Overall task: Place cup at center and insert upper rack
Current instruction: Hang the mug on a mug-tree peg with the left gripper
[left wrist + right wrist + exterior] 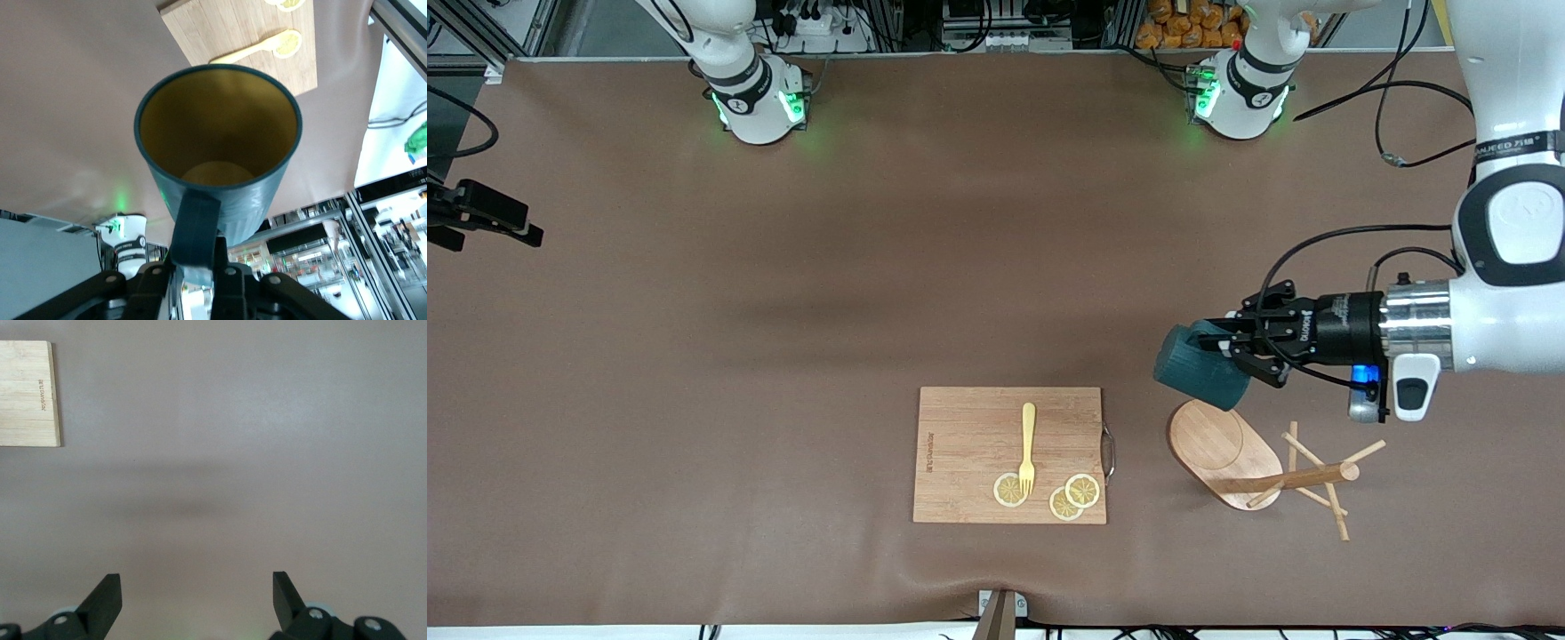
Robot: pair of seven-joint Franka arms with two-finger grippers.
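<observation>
The dark teal ribbed cup [1202, 363] is held on its side in the air by my left gripper [1240, 347], over the table just above the edge of the mug tree's oval base. In the left wrist view the gripper [200, 267] is shut on the cup's handle [195, 223], and the yellowish-tan inside [217, 137] faces the camera. The upper rack, a light wooden mug tree [1227, 449], stands upright on the table, its post pointing up. My right gripper [520, 229] waits open and empty at the right arm's end of the table; it also shows in the right wrist view [197, 587].
A rectangular wooden cutting board [969, 418] lies near the front edge at mid-table, with a yellow fork [1028, 444] and three lemon slices [1083, 490] on it. Its corner shows in the right wrist view [27, 393]. The brown mat [871, 267] covers the table.
</observation>
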